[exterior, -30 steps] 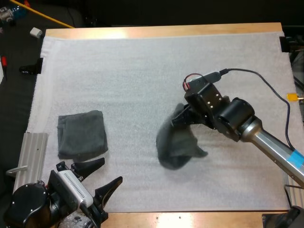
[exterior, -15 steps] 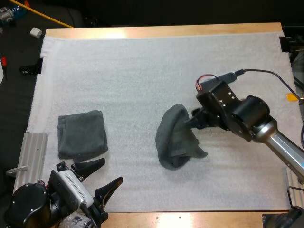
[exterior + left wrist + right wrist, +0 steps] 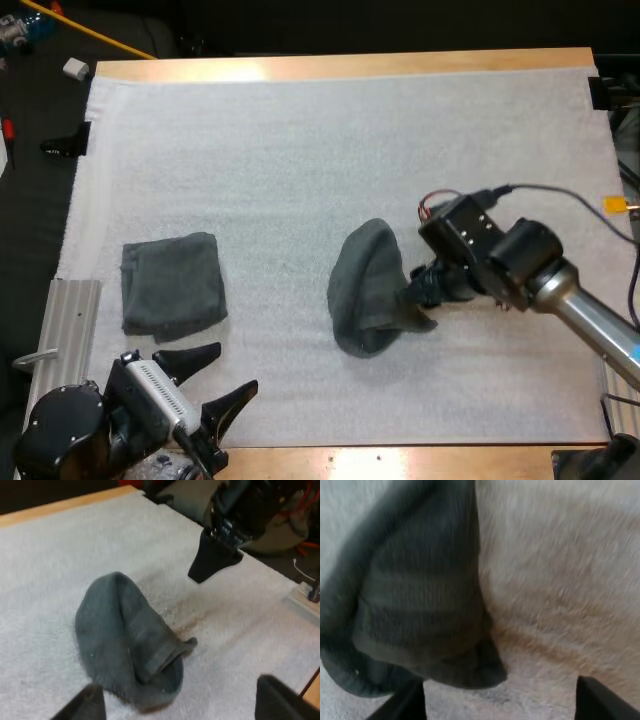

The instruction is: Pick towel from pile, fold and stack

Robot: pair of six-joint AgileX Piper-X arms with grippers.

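Seen from above, the right hand (image 3: 412, 294) merges with the dark right edge of the crumpled towel (image 3: 362, 288), centre-right on the white mat (image 3: 300, 150). Its wrist view shows the fingers (image 3: 597, 697) apart, gripping nothing. The left hand (image 3: 237, 366), lower left, is spread wide and empty. A folded towel (image 3: 172, 283) lies at the left.

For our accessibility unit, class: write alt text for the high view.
A crumpled grey-green towel lies in the middle of the mat, the right gripper open at its right edge. A folded towel lies to the left, near the open left gripper.
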